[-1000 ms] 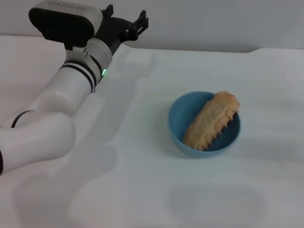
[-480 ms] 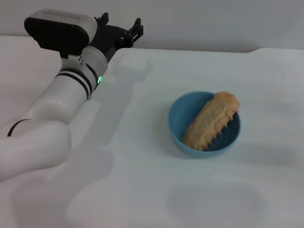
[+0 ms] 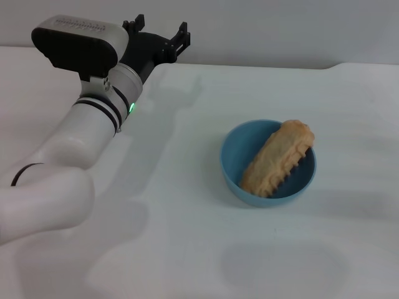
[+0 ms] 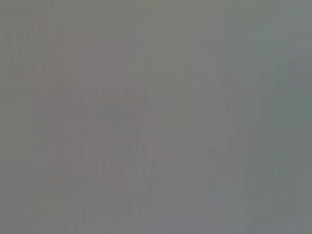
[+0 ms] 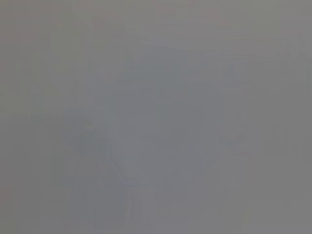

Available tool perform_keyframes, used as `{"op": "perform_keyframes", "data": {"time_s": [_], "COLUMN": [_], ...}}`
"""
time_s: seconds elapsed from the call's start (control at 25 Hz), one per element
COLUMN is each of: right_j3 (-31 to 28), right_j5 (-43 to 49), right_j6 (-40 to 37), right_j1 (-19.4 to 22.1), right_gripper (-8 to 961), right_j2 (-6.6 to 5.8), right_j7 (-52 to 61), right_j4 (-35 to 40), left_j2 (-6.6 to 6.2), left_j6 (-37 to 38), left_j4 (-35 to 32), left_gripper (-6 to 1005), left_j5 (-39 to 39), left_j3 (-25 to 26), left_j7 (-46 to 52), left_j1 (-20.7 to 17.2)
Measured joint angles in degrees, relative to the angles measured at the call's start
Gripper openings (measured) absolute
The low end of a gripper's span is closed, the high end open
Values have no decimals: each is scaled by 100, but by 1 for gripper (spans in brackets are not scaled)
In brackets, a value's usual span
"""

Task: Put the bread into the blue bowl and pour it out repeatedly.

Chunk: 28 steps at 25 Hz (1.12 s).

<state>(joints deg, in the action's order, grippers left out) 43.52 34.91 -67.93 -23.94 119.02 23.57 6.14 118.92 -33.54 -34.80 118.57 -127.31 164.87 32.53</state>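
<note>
Bread (image 3: 278,159): lies aslant in blue bowl (image 3: 235,163).
Left gripper (image 3: 158,32): fingers spread, empty, well apart.
Next: grasp bowl, tip out.

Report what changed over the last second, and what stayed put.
The left gripper, open and empty, pulled back toward the robot's left along the table's far edge, farther from the blue bowl; most of the shift came early. Nothing was grasped or released. The bread lies unmoved in the bowl, one end propped on the rim. The right gripper is out of view.

bread (image 3: 278,159): 1 | blue bowl (image 3: 234,163): 1 | left gripper (image 3: 159,35): 1
</note>
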Motion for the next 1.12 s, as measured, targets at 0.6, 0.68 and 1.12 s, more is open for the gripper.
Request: {"op": "perform_keyframes", "data": {"time_s": [0.6, 0.68, 1.12], "right_j3": [-92, -91, -93], "right_j5": [-3, -3, -3], "right_j6": [5, 6, 8], "right_j1": [-3, -5, -16], "right_gripper": [712, 712, 712], "right_j2": [7, 7, 7], "right_j7": [-2, -2, -2], "right_j4": [-26, -26, -26], "left_j2": [5, 6, 9], "left_j6": [-457, -473, -478], "left_j4": [143, 166, 193], "left_gripper": [873, 873, 873], "left_j5": [0, 0, 0], "left_j3": [-425, -433, -520], "left_j7": [1, 1, 1], "left_j1": [-11, 4, 25]}}
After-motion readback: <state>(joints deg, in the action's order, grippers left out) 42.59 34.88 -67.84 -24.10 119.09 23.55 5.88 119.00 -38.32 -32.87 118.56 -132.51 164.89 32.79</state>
